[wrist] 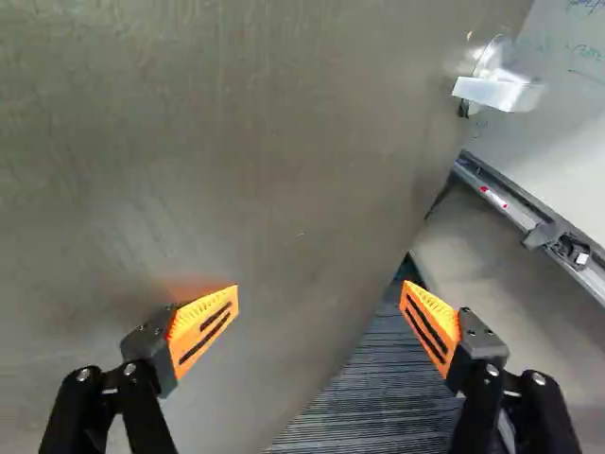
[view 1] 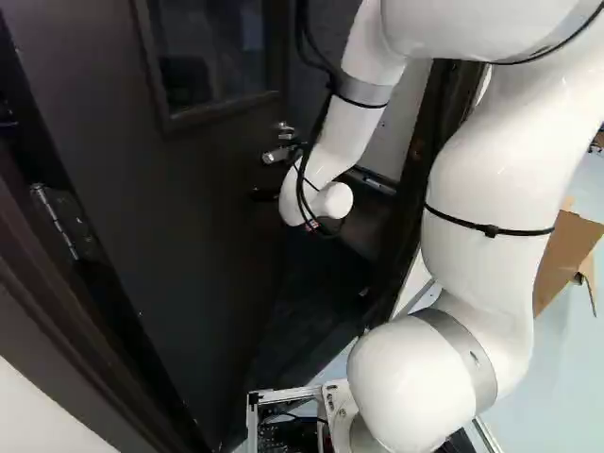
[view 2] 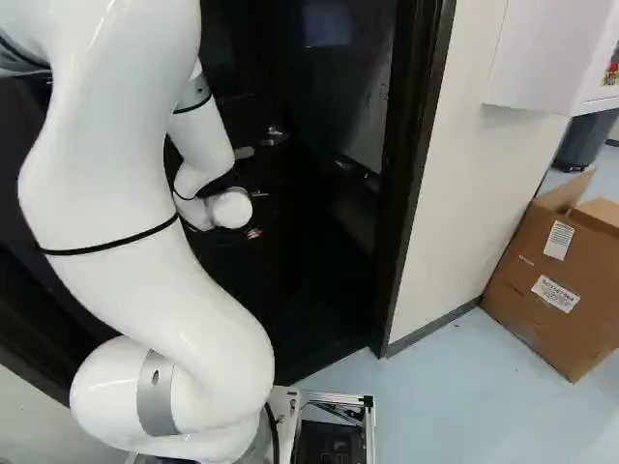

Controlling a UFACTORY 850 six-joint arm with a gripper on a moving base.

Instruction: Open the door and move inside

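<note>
In the left base view, my gripper (view 1: 313,225) is mostly hidden behind the white wrist, just below the silver door handle (view 1: 278,154). The dark door (view 1: 189,245) stands partly open, its hinge at the far left. In the wrist view, the gripper (wrist: 319,297) is wide open with nothing gripped. One finger lies over the door's face (wrist: 236,161), with an orange reflection beside it; the other is past the door's free edge. Whether that first finger touches the door, I cannot tell. The handle (wrist: 501,92) is ahead, near that edge.
The door frame (view 2: 411,184) rises right of the doorway. Through the gap show dark ribbed flooring (wrist: 378,407) and a whiteboard (wrist: 567,123) with a marker tray (wrist: 529,218). A cardboard box (view 2: 556,280) stands by the wall, and a white cabinet (view 2: 542,58) hangs above.
</note>
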